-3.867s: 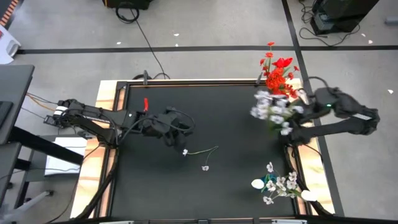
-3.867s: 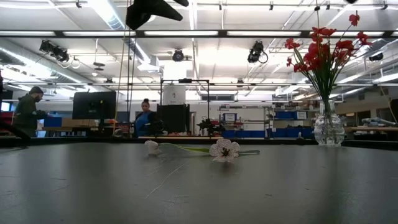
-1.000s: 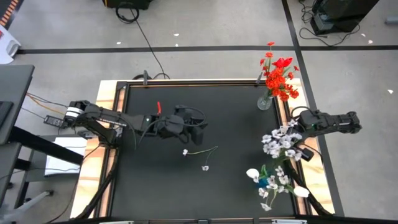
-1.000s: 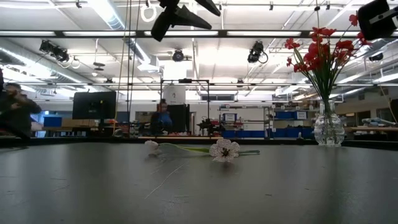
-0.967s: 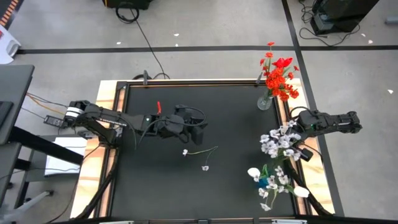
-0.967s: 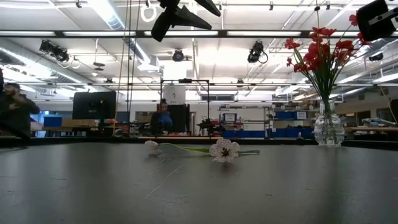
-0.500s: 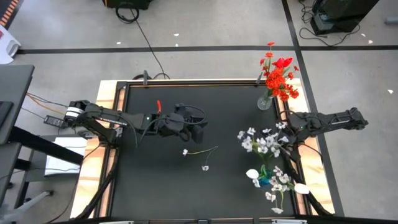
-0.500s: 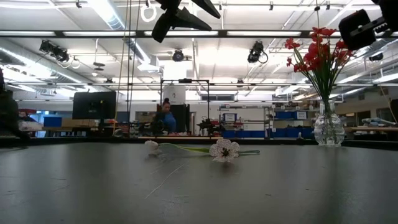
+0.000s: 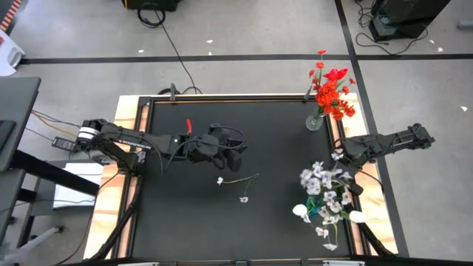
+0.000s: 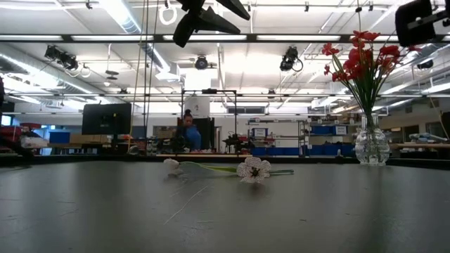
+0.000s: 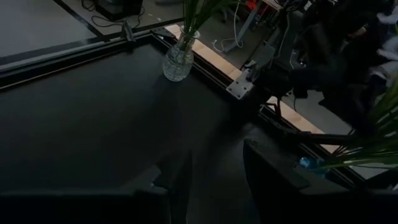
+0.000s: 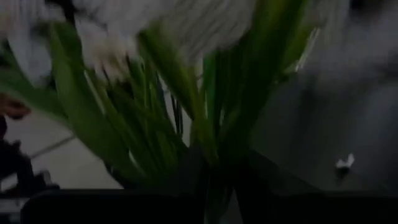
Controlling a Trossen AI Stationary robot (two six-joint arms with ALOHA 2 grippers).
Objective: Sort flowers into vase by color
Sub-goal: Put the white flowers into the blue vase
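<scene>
Now right pincer [image 9: 346,157] w/ white flowers [image 9: 323,193] btwn its fingers, grip unclear; left pincer [image 9: 238,157] wide, above surface [image 9: 273,140].

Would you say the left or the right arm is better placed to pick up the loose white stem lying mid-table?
Left. The left gripper hangs open just beside the loose white stem mid-table. The right gripper sits at the table's right edge, by the white bunch near the blue vase.

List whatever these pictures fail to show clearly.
- High view: whatever holds the white and pale-blue flower bunch is covered by its blooms.
- Left wrist view: blooms of the clear glass vase are cut off by the edge.
- Right wrist view: blurred green stems fill the picture.
</scene>
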